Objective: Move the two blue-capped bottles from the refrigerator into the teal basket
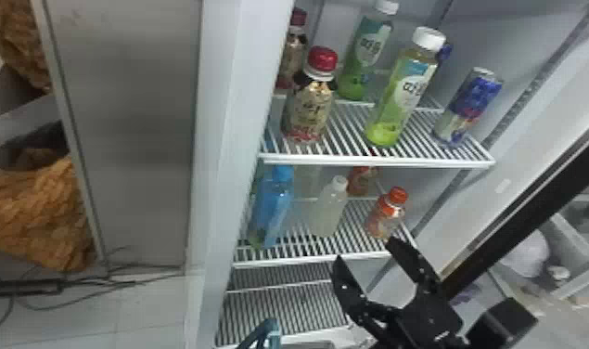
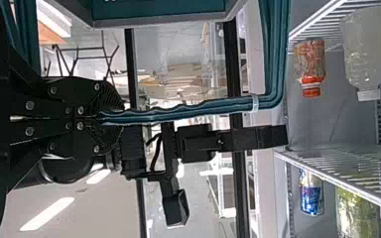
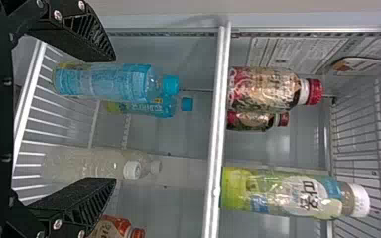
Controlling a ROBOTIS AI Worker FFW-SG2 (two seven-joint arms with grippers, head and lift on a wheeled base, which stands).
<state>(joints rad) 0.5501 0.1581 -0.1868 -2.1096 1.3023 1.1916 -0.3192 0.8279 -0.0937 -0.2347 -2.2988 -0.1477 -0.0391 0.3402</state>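
Observation:
In the head view my right gripper [image 1: 366, 251] stands open before the lower shelf, right of the front blue-capped bottle [image 1: 273, 209], which is upright at the shelf's left. In the right wrist view, both fingers of my right gripper [image 3: 115, 119] are spread. The front blue-capped bottle [image 3: 104, 82] lies beyond one fingertip, and the other blue-capped bottle [image 3: 146, 107] is partly hidden behind it. My left gripper [image 2: 104, 118] is shut on the handle of the teal basket [image 2: 158, 9] in the left wrist view. Part of the teal handle [image 1: 273, 332] rises at the head view's bottom edge.
Beside the blue-capped bottles stand a white-capped cloudy bottle [image 1: 329, 209] and an orange-capped bottle [image 1: 387, 216]. The wire shelf [image 1: 376, 161] above holds red-capped bottles, green bottles and a can [image 1: 468, 109]. The refrigerator's side wall [image 1: 228, 162] borders the bottles on the left.

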